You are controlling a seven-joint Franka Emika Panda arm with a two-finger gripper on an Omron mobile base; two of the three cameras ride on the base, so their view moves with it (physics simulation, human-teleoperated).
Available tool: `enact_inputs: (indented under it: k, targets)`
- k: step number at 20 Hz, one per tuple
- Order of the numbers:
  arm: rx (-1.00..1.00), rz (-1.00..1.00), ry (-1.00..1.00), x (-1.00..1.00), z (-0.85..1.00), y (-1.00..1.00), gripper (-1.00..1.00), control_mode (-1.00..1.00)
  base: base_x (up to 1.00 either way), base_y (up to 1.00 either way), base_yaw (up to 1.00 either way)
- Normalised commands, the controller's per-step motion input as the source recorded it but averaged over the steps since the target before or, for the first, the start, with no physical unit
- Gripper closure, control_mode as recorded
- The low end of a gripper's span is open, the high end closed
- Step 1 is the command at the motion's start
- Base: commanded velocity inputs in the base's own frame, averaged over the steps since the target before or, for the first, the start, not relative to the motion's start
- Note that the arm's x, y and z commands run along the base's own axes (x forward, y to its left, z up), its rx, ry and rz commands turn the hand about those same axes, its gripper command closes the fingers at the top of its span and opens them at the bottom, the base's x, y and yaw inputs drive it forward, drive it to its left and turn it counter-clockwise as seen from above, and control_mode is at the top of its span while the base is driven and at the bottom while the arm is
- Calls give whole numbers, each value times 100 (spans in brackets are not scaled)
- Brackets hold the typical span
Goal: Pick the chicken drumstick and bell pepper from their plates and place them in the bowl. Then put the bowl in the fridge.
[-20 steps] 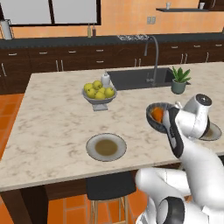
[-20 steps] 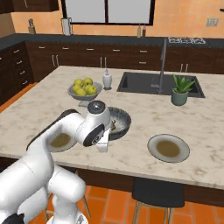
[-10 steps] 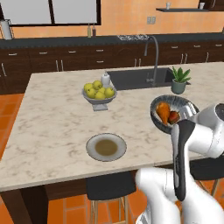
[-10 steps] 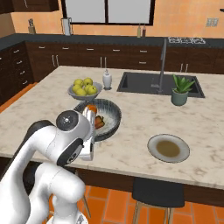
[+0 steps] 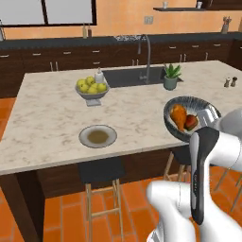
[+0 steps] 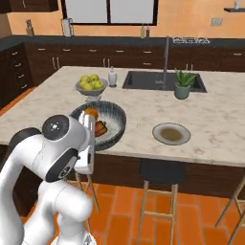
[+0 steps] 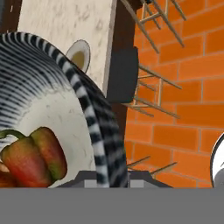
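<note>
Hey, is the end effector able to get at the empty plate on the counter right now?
Probably not as things stand: the end effector appears to be carrying the bowl with the chicken drumstick and bell pepper inside. The plate itself lies uncovered.

Even, warm rendered light, faint soft shadows, no glare, slightly pixelated edges.

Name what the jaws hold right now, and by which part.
The bowl, gripped at its rim, with the chicken drumstick and bell pepper inside; the gripper straddles the rim's edge.
</note>
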Motion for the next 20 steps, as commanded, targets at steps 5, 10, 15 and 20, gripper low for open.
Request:
enact_inputs:
  k: [5,10,15,20]
  targets:
    - [0,0,0,0,0,0,100,100,-17,-38,-80]
    - [0,0,0,0,0,0,100,100,0,0,-100]
    - [0,0,0,0,0,0,100,100,0,1,-99]
    - [0,0,0,0,0,0,100,100,-82,54,-63]
